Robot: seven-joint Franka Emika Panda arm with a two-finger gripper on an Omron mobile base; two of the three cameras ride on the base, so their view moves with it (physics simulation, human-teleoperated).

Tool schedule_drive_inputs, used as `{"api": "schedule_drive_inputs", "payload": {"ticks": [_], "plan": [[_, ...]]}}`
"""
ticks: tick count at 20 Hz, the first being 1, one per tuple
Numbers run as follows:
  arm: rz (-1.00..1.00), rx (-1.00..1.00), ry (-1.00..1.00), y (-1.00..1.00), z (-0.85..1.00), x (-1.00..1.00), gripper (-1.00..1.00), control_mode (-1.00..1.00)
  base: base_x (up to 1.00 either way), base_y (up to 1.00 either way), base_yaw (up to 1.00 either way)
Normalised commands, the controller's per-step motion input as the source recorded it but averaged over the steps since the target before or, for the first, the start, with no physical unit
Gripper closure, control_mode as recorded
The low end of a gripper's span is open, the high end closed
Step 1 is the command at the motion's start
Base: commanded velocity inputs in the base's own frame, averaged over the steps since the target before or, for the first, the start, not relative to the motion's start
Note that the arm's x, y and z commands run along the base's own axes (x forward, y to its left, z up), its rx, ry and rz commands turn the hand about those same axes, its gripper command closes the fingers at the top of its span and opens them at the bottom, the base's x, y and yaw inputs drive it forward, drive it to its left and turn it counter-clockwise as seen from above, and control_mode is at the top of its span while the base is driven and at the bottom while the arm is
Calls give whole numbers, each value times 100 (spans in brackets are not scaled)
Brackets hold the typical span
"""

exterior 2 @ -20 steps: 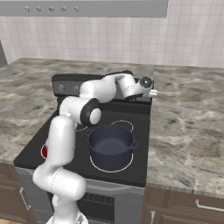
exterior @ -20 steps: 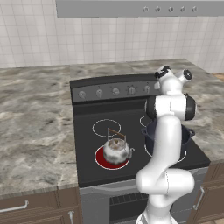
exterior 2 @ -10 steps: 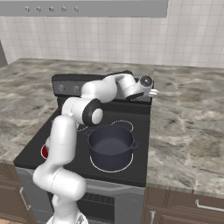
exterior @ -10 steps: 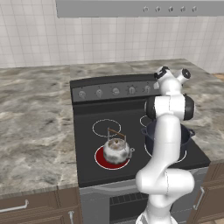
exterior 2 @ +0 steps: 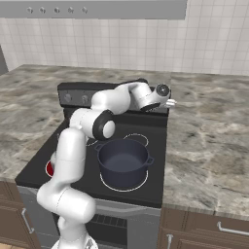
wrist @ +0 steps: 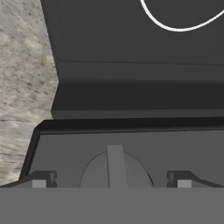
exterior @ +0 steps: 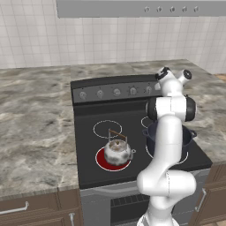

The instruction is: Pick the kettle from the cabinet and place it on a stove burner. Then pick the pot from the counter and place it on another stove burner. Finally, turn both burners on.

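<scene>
**Jaws wide over a stove knob; kettle and pot both on burners**

Left base view, reading left to right. You have the counter (exterior: pixel 35 128) filling the left half of the frame. Next comes the black stove (exterior: pixel 88 150), centre. The kettle (exterior: pixel 117 150) sits upright on the front left burner (exterior: pixel 102 161), lower centre; that burner shows red under it. Right of the kettle, the white arm rises from the lower right and covers part of the pot (exterior: pixel 189 136), which sits on the front right burner. The back panel (exterior: pixel 114 92) carries a row of round knobs across the upper centre, and the arm's wrist ends at the panel's right end.

Right base view. The red burner shows as a sliver at far left, behind the arm. The pot (exterior 2: pixel 123 161) stands at centre, empty, inside its white burner ring (exterior 2: pixel 141 184). The gripper (exterior 2: pixel 168 103) is at upper centre-right, at the right end of the back panel.

Hand view. Counter at left; dark panel across the rest. You see the two fingertips (wrist: pixel 40 179) at the bottom, spread wide apart and holding nothing. Between them sits a round grey knob (wrist: pixel 115 168) with an upright ridge. Whether the tips touch it, you cannot tell.
</scene>
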Motion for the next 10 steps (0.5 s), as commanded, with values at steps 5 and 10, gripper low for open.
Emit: {"api": "schedule_drive_inputs", "payload": {"ticks": [5,10], "plan": [[0,0,0,14,-8,6,100,-100,0,0,0],[0,0,2,14,-7,5,100,-100,0,0,0]]}}
